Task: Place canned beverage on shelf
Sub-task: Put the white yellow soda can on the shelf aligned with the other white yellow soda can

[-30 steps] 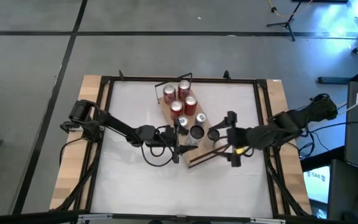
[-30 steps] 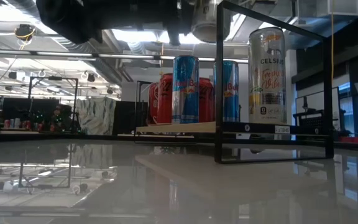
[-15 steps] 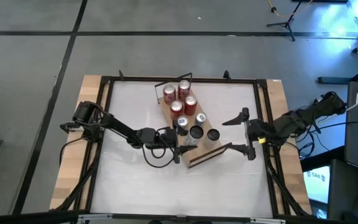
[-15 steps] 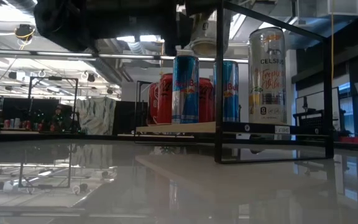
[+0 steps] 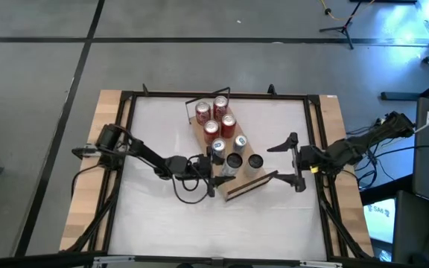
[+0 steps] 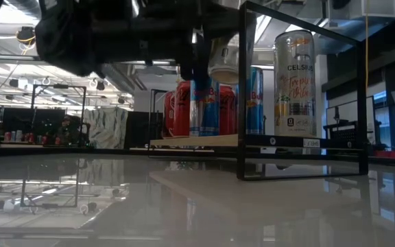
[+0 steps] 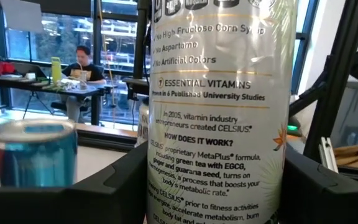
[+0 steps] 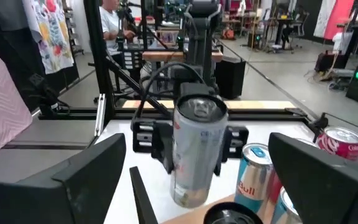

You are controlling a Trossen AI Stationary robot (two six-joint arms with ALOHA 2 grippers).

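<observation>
Shelf (image 5: 229, 149) lies slanted mid-table, already crowded with cans. Beside its near end, left gripper (image 5: 216, 175) is clamped on a tall white can (image 8: 194, 149), held upright above the board. Next, I'd guess, lower it into the free spot. Right gripper (image 5: 290, 162) waits, fingers wide.

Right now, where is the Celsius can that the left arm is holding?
In the high view the Celsius can is in the left gripper at the shelf's near left edge, beside the blue cans.
</observation>
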